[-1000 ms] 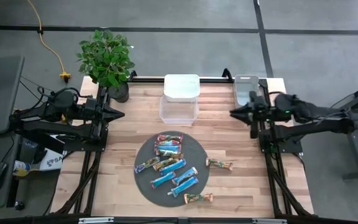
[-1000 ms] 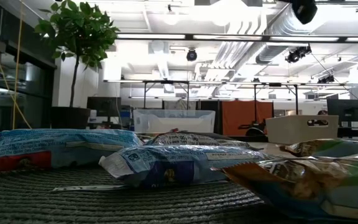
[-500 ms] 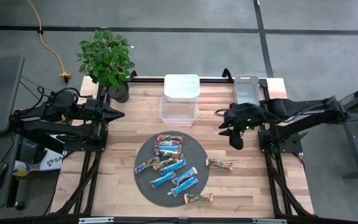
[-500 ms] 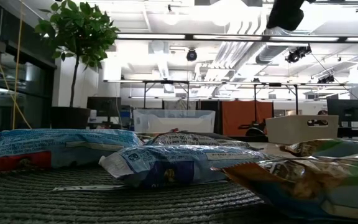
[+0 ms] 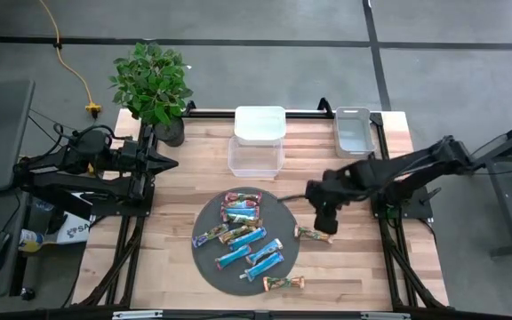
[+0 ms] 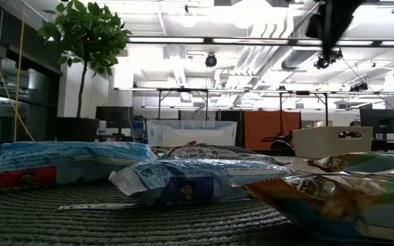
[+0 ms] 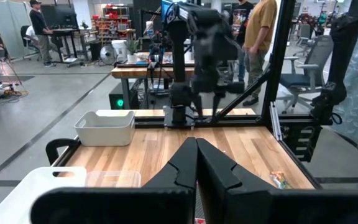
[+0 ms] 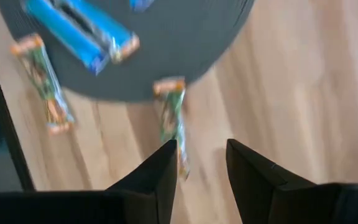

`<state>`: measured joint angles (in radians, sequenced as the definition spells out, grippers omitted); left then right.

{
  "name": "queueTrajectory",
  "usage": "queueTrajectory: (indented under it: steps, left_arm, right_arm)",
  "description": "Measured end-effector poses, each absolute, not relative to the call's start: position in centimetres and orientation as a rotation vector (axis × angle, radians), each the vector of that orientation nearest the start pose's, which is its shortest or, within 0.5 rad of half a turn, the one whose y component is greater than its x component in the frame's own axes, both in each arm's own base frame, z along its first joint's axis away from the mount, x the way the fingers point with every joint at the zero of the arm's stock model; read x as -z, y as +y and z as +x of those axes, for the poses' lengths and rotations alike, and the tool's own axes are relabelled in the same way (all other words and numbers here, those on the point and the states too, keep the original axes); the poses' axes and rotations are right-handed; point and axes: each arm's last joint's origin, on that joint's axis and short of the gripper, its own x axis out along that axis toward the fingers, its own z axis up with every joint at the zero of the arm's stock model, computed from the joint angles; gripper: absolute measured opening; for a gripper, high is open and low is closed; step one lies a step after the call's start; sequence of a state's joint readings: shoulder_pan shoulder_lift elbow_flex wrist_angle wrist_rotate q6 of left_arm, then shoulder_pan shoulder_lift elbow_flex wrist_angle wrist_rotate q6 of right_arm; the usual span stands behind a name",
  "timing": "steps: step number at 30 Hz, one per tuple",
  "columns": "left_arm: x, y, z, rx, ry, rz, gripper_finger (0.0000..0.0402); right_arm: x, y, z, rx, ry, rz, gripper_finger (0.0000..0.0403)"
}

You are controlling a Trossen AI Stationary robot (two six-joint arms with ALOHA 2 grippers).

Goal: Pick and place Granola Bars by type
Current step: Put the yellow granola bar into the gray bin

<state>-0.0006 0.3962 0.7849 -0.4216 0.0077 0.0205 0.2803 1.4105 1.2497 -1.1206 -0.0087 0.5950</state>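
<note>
The right gripper (image 5: 325, 224) hangs over a tan-and-green granola bar (image 5: 313, 235) on the wooden worktop (image 5: 345, 267), just beside the round dark mat (image 5: 278, 222). Its fingers (image 8: 157, 180) are a little apart and hold nothing. More bars (image 5: 241, 236) lie on the mat. A clear tub (image 5: 256, 156) and a potted plant (image 5: 154, 84) stand farther back. The left gripper (image 5: 169, 163) waits at the side, fingers (image 7: 185, 168) pressed together. No words can be read.

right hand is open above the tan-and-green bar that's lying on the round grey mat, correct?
Not quite: the tan-and-green bar under the open right hand lies on the bare wood table, just off the round grey mat. The high view shows it.
</note>
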Motion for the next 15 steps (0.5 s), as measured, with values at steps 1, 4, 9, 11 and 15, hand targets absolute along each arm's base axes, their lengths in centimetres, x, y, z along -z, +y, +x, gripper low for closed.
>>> queueTrajectory:
  steps: [1,4,9,11,15]
  left_arm:
    - [-35.1,0.0,7.7,0.008,0.033,0.021,0.0001]
    - [-35.1,0.0,7.7,0.008,0.033,0.020,0.0001]
    - [-35.1,0.0,7.7,0.008,0.033,0.020,0.0001]
    - [-35.1,0.0,7.7,0.008,0.033,0.020,0.0001]
    - [-35.1,0.0,7.7,0.009,0.033,0.020,0.0001]
  right_arm:
    - [-28.7,7.6,24.6,0.146,1.318,0.341,0.0122]
    - [-27.5,9.0,24.2,0.184,1.334,0.344,0.0122]
    - [-25.6,10.7,23.5,0.252,1.317,0.377,0.0122]
    - [-24.9,11.5,23.1,0.254,1.322,0.405,0.0122]
    - [-23.0,12.9,22.3,0.224,1.307,0.421,0.0122]
